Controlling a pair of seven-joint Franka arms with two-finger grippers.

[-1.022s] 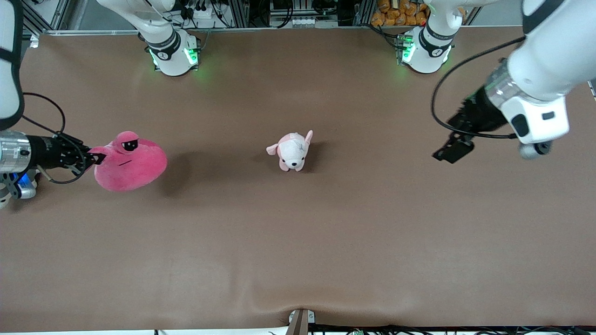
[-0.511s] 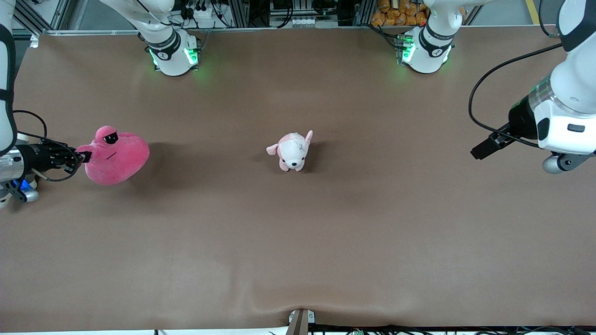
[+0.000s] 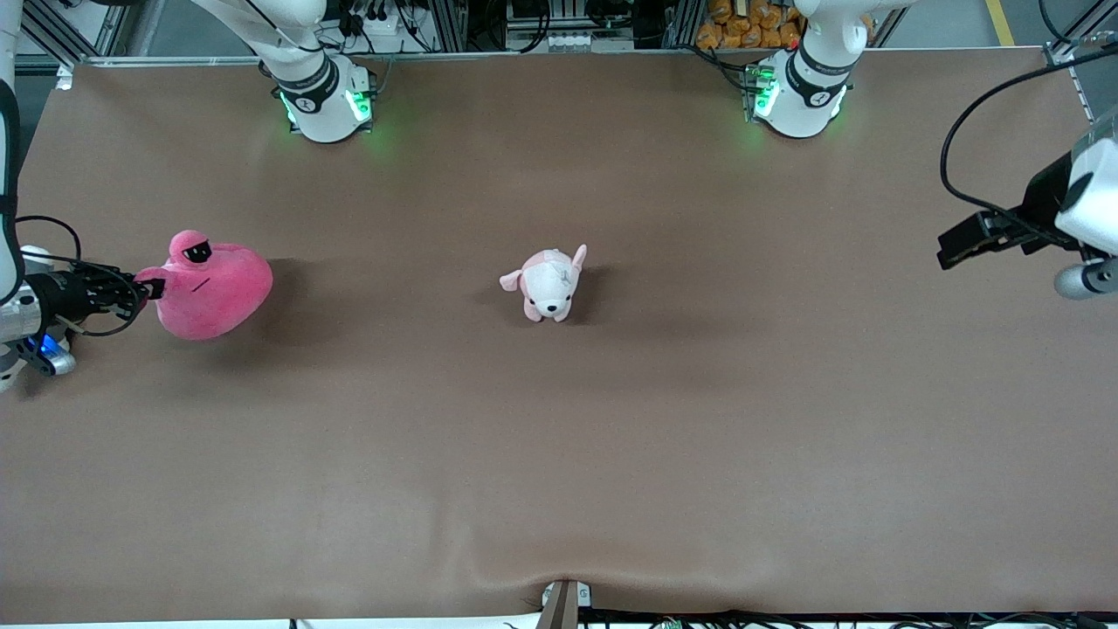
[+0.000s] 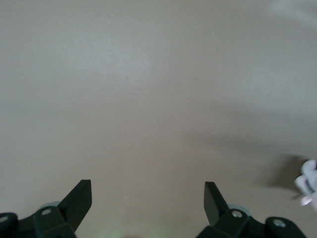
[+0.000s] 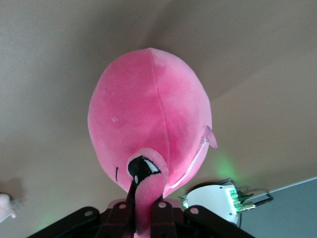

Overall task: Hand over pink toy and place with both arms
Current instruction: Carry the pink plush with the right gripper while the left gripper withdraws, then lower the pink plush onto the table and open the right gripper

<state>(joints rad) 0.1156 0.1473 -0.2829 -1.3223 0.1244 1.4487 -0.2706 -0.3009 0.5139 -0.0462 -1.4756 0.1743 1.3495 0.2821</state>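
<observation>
Right wrist view: my right gripper [image 5: 143, 218] pinches the pink toy [image 5: 148, 119] by one bulging eye.
Left gripper [image 4: 147, 201]: fingers spread wide, holding nothing, over bare table [image 3: 611, 437].

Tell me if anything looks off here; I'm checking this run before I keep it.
Only the grip is odd: the right gripper pinches the pink toy by one bulging eye, so it hangs off-centre at the right arm's end. The puppy stands upright mid-table. The left gripper is open, over bare table.
</observation>
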